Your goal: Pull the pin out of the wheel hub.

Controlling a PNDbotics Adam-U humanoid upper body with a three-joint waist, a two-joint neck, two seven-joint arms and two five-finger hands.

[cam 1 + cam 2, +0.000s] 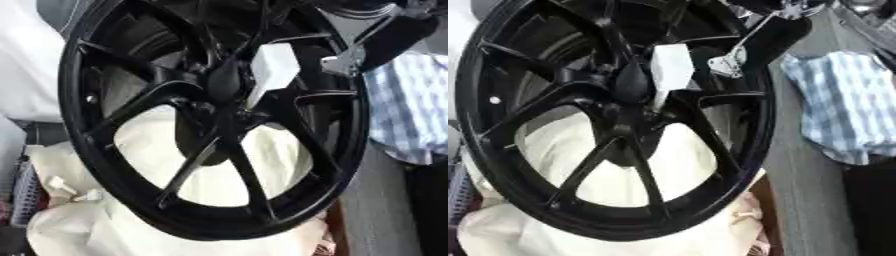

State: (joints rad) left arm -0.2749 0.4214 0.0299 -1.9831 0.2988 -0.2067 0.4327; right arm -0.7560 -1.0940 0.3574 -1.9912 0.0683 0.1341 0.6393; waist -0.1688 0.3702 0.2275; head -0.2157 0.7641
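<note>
Right hand (229, 75) comes in from 1 o'clock, black, arm with silver bracket (343, 62) crossing the wheel's upper right. Dark fingers sit at the hub centre, hard to separate from the black spokes; they appear closed around the white pin (274, 67), though the exact finger curl is not clear. Left hand shows in neither view.

Pin: pale, blocky top tapering to a thin stem pointing toward 7 o'clock, its lower tip meeting the hub (229, 117). Whether the stem is seated in the hub or free of it, cannot tell.

Wheel (77, 120): black, multi-spoke, large, fills most of both views, tilted with its face toward the camera. Small pale spot on the inner rim at 9 o'clock.

Under the wheel, from 5 to 8 o'clock and seen through the spokes: cream-coloured cloth (210, 180), bunched, the wheel's lower edge resting in it.

Surroundings: grey surface (798, 165) at 3 to 5 o'clock. On it, a blue-and-white checked cloth (842, 110) at 3 o'clock, just beside the rim. White material (26, 75) at 9 to 10 o'clock behind the wheel. A ribbed grey object (24, 192) at the 8 o'clock edge, only partly in view.
</note>
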